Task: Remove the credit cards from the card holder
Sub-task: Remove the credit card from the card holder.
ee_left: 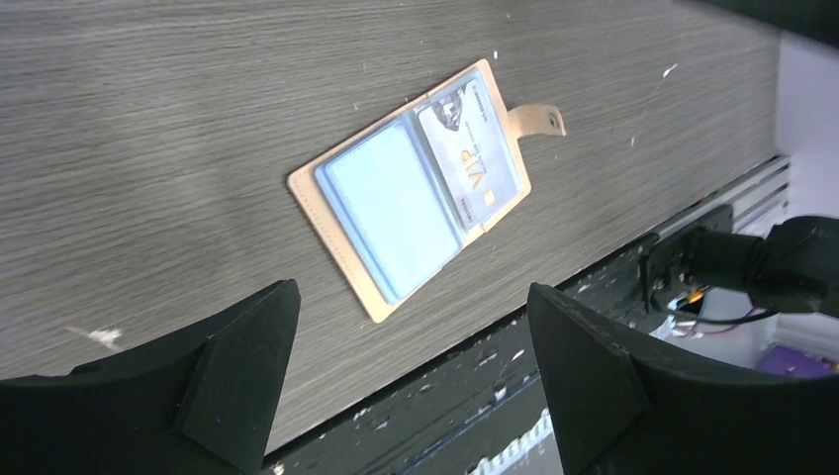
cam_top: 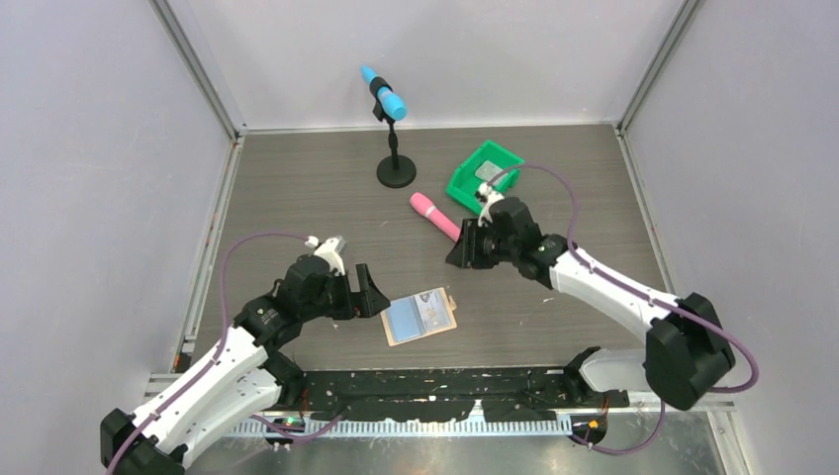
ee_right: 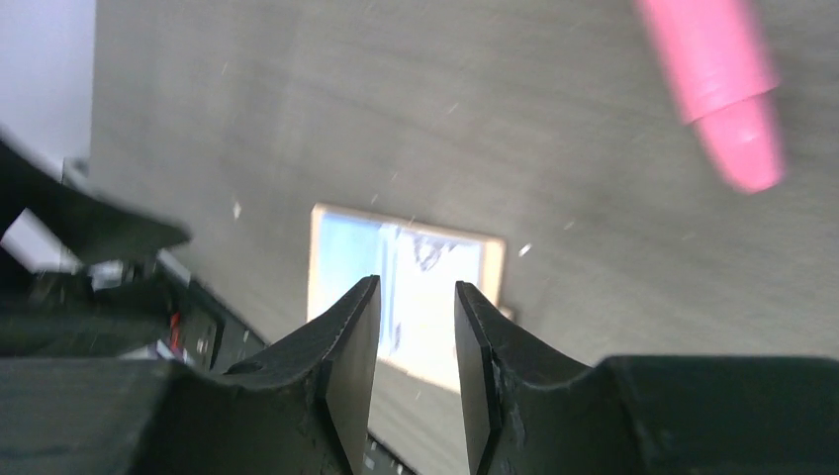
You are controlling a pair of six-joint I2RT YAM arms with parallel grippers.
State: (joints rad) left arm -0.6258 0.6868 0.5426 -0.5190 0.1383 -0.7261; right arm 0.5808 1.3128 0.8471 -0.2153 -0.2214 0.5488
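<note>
Right now the card holder (ee_left: 344,247) lies open and flat on the grey table (cam_top: 297,198), low in the overhead view and a little left of centre, close to the table's near edge. In the left wrist view it sits tilted in the middle of the frame, with its small strap (ee_left: 535,121) pointing to the upper right. Only one credit card is still in its pocket: the silvery card (ee_left: 473,158) with "VIP" printed on it on the right half.

The left gripper (cam_top: 368,293) hovers just left of the holder with its jaws spread wide and nothing between them. The right gripper (cam_top: 459,254) hangs above and to the upper right of the holder; its jaws stand only a narrow gap apart and hold nothing.

A pink stick (cam_top: 435,216) lies just beyond the right gripper, near the centre of the overhead view. A green bin (cam_top: 460,184) sits beside it at upper right, and a blue microphone on a black stand (cam_top: 395,170) is at upper centre.
</note>
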